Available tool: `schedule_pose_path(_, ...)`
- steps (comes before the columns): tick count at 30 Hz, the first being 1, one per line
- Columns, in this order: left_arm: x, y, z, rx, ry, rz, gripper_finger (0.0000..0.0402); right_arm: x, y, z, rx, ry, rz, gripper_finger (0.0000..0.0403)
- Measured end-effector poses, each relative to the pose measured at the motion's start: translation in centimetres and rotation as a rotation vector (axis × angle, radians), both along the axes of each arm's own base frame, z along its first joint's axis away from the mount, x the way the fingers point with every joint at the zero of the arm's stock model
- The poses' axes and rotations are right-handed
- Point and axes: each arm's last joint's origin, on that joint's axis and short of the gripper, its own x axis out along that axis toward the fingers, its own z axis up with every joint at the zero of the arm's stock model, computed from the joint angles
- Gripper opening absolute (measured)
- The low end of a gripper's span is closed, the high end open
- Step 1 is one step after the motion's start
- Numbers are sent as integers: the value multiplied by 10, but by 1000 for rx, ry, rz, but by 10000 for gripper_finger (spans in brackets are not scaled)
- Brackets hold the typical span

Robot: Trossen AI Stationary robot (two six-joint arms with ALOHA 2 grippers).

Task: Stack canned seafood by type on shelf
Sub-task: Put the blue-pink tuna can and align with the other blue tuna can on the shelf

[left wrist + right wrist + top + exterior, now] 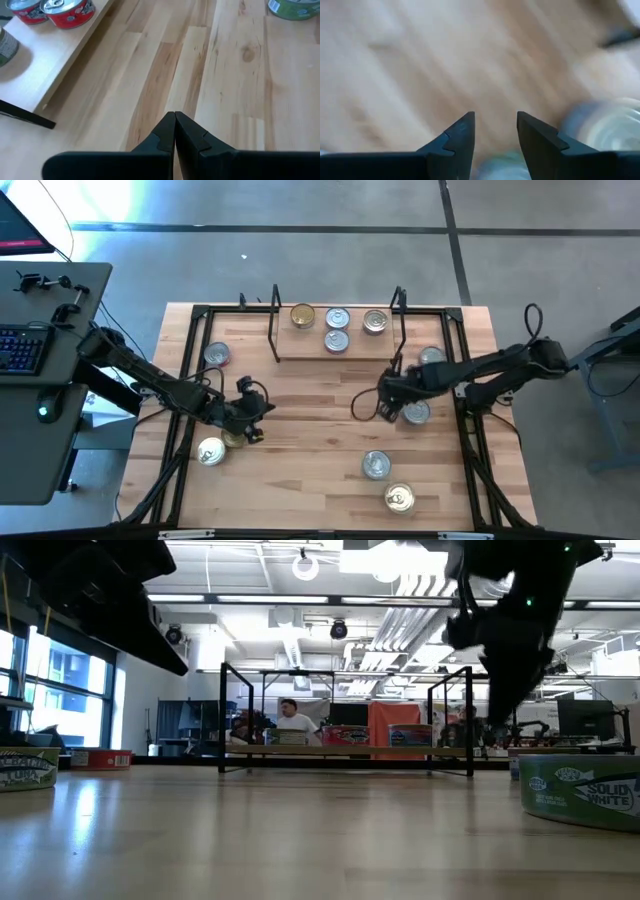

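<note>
Four tins stand on the shelf at the tabletop's far edge, others scattered toward both side edges, while the left gripper hovers with jaws clenched empty and the right gripper holds a tin.

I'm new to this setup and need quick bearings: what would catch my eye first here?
The shelf at the table's far edge already carries four cans, while others lie scattered over the wooden table. Both arms reach in over the middle: the left gripper is shut and empty beside a gold can, and the right gripper is closed on a silver can.
</note>
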Motion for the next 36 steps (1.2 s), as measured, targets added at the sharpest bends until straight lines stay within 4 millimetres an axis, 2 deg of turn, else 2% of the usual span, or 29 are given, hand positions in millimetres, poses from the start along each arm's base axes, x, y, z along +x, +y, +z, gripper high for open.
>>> schedule_pose_path(6,1,0,1,7,-11,6,1,21,54,15,-13,-329,365,137)
schedule_pose_path(9,2,0,2,2,-31,9,0,24,70,21,-12,-418,441,137)
schedule_pose_path(12,2,0,2,2,-31,9,0,21,77,23,15,-410,429,137)
schedule_pose_path(15,2,0,2,8,-29,6,0,10,76,22,21,-284,277,137)
schedule_pose_path(21,3,0,3,20,-44,9,0,-34,57,4,-44,143,-130,137)
schedule_pose_path(24,3,0,3,26,-50,16,0,-50,49,-6,-86,261,-271,137)
schedule_pose_path(27,3,0,4,36,-47,9,0,-55,45,-19,-80,271,-320,137)
schedule_pose_path(31,3,0,4,36,-52,8,0,-50,43,-38,12,190,-297,137)
schedule_pose_path(33,4,0,4,35,-52,8,0,-41,44,-43,57,86,-225,137)
schedule_pose_path(36,4,0,5,31,-63,8,0,-18,50,-38,114,-105,-108,137)
